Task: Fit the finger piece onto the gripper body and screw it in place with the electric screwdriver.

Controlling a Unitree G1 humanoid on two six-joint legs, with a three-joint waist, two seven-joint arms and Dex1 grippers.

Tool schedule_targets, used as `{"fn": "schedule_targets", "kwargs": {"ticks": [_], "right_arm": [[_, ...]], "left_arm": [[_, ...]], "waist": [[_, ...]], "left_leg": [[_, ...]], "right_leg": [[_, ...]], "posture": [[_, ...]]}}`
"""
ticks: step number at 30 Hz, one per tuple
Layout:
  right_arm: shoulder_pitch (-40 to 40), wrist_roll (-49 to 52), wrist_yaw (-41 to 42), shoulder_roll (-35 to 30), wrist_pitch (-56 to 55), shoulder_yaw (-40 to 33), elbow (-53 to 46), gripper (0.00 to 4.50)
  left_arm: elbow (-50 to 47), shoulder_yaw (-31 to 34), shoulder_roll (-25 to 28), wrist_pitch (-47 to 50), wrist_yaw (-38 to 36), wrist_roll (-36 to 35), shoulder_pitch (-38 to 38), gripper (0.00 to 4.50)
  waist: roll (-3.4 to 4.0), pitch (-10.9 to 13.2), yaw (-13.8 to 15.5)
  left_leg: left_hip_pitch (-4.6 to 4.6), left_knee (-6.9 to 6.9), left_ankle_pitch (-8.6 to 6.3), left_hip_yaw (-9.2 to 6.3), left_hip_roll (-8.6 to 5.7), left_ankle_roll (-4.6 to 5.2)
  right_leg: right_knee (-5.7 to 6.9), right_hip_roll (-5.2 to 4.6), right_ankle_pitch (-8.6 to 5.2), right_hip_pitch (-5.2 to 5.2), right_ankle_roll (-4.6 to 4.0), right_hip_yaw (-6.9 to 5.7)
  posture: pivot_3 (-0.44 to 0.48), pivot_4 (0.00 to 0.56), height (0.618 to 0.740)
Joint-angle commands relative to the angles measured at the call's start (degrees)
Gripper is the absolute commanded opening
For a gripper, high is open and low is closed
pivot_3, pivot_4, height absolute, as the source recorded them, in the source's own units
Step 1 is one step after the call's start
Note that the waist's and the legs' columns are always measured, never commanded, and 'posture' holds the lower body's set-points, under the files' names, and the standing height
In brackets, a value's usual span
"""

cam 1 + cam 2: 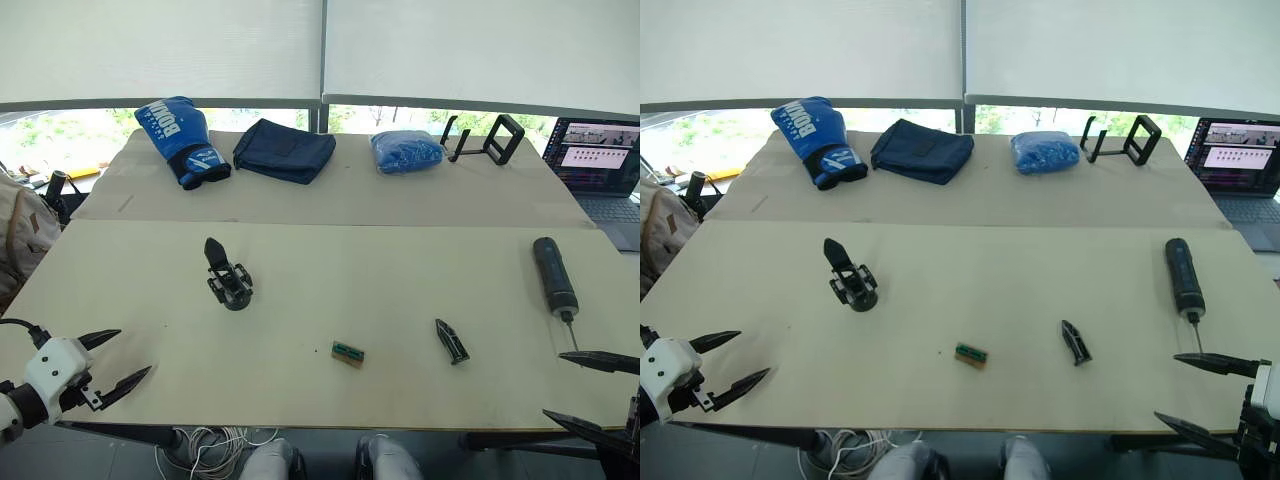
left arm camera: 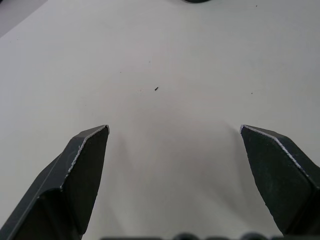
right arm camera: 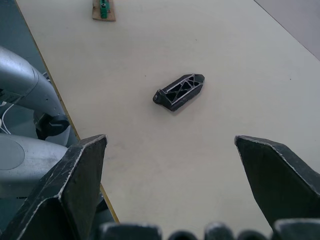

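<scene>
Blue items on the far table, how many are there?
3: the blue boxing glove at the robot's left, the dark navy cloth beside it, and the bright blue bundle right of the middle.

Soft, even daylight from windows

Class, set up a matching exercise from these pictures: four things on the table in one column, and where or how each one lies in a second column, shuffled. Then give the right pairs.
Column 1
1. gripper body
2. finger piece
3. electric screwdriver
4. green-and-brown block

Column 2
A. lying flat between the block and the screwdriver
B. near the front edge, around the middle of the table
C. standing upright on the robot's left side of the table
D. lying on the robot's right side, thin bit pointing toward the robot

Pairs: 1-C, 2-A, 3-D, 4-B
</scene>
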Motion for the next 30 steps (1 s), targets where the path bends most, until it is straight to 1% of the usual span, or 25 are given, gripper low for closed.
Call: {"fn": "schedule_targets", "kwargs": {"ticks": [1,3,7,10,13,14,17,19,20,22,23,25,28,30], "right_arm": [[0.3,0.8,-0.7,-0.6,1.2,-0.1,-2.1,4.50],[-0.1,1.2,-1.5,-0.6,2.6,1.0,-3.9,4.50],[-2.5,1.9,-5.6,0.2,6.6,4.4,-8.3,4.50],[-6.2,2.8,-12.4,2.9,10.0,8.3,-13.4,4.50],[-8.5,6.1,-18.4,6.4,13.9,10.4,-18.8,4.50],[-9.1,6.5,-19.0,8.0,12.6,11.2,-20.2,4.50],[-10.8,7.3,-17.9,12.9,6.5,14.1,-22.4,4.50],[-10.1,7.6,-13.5,14.5,2.9,16.9,-22.7,4.50],[-10.1,8.3,-12.2,15.9,1.0,18.1,-22.4,4.50],[-10.4,9.3,-11.7,17.3,0.0,19.3,-21.8,4.50],[-10.6,9.6,-11.2,17.3,0.1,20.3,-21.8,4.50],[-11.2,12.4,-10.4,15.8,3.6,21.5,-22.1,4.50],[-12.3,12.8,-9.3,14.2,3.9,21.4,-20.1,4.50],[-12.7,12.7,-8.7,13.5,3.8,21.4,-19.3,4.50]], "left_arm": [[-1.6,0.8,-0.3,0.5,1.1,-0.4,-0.1,4.43],[-1.7,1.2,-1.1,1.8,2.1,-1.6,-0.7,4.43],[-2.3,2.5,-3.4,6.4,4.8,-4.4,-1.5,4.43],[-3.7,5.4,-7.1,9.1,7.6,-9.0,-1.2,4.43],[-5.4,7.6,-10.9,8.6,10.5,-9.4,1.1,4.43],[-5.9,8.0,-12.1,8.6,11.1,-9.6,2.3,4.43],[-5.3,8.4,-15.2,7.3,10.9,-9.7,5.8,4.43],[-6.1,9.1,-17.0,6.8,11.3,-11.0,6.7,4.43],[-7.7,8.6,-17.9,6.5,11.2,-11.4,7.1,4.43],[-9.8,7.1,-18.5,6.0,10.5,-11.0,7.6,4.43],[-10.8,5.6,-18.5,5.6,9.7,-10.3,7.5,4.43],[-14.0,2.7,-18.3,5.5,10.6,-8.2,5.8,4.43],[-17.0,-0.9,-18.2,6.8,11.9,-5.8,3.9,4.43],[-17.6,-3.7,-18.5,6.9,13.5,-3.1,2.0,4.43]], "waist": [[0.00,0.0,0.0],[0.00,0.0,0.0],[-0.02,0.0,-0.1],[-0.03,0.0,-0.3],[-0.02,0.0,-0.1],[-0.02,0.0,-0.1],[-0.05,0.0,-0.1],[-0.10,0.0,0.1],[-0.12,0.0,0.2],[-0.19,0.0,0.4],[-0.20,0.0,0.5],[-0.19,0.0,0.5],[-0.21,-0.1,0.5],[-0.27,-0.1,0.4]], "left_leg": [[0.00,0.00,0.00,0.00,0.00,0.00],[0.01,0.00,0.01,0.00,0.00,-0.01],[0.01,0.00,0.02,0.00,0.02,-0.03],[0.00,0.00,0.15,0.00,0.02,-0.27],[-0.03,-0.01,0.17,0.00,0.03,-0.30],[-0.04,-0.01,0.17,0.00,0.03,-0.30],[-0.06,-0.01,0.15,0.00,0.03,-0.28],[-0.10,0.00,0.13,0.01,0.02,-0.25],[-0.08,0.02,0.11,0.01,0.02,-0.22],[-0.08,0.04,-0.03,0.01,0.01,0.03],[-0.06,0.06,-0.03,0.01,0.01,0.03],[-0.07,0.09,-0.03,0.02,0.00,0.03],[-0.03,0.10,-0.03,0.04,-0.03,0.03],[-0.01,0.09,0.00,0.07,-0.02,-0.02]], "right_leg": [[0.00,0.00,0.00,0.00,0.00,0.00],[0.00,0.00,0.00,0.00,0.00,0.01],[0.04,0.00,0.01,0.00,-0.01,0.01],[0.03,0.01,0.03,-0.01,0.02,0.03],[0.05,-0.01,0.25,-0.04,0.14,0.03],[0.06,-0.01,0.33,-0.05,0.06,0.02],[-0.01,0.02,0.32,-0.05,0.07,-0.01],[-0.02,0.03,0.22,-0.05,0.23,-0.03],[-0.01,0.04,0.10,-0.04,0.40,-0.08],[-0.03,0.03,0.03,-0.01,0.32,-0.11],[-0.02,0.02,0.02,0.00,0.31,-0.11],[-0.02,0.01,-0.05,0.01,0.13,-0.09],[-0.01,0.02,0.20,0.04,-0.25,-0.08],[0.01,0.07,0.23,0.04,-0.25,-0.09]], "posture": [[0.000,0.150,0.740],[0.000,0.150,0.740],[0.000,0.150,0.740],[0.000,0.150,0.740],[0.000,0.150,0.740],[0.000,0.150,0.740],[0.000,0.150,0.740],[0.000,0.150,0.740],[0.000,0.150,0.740],[0.000,0.150,0.740],[0.000,0.150,0.740],[0.000,0.150,0.740],[0.000,0.150,0.740],[0.000,0.150,0.740]]}}
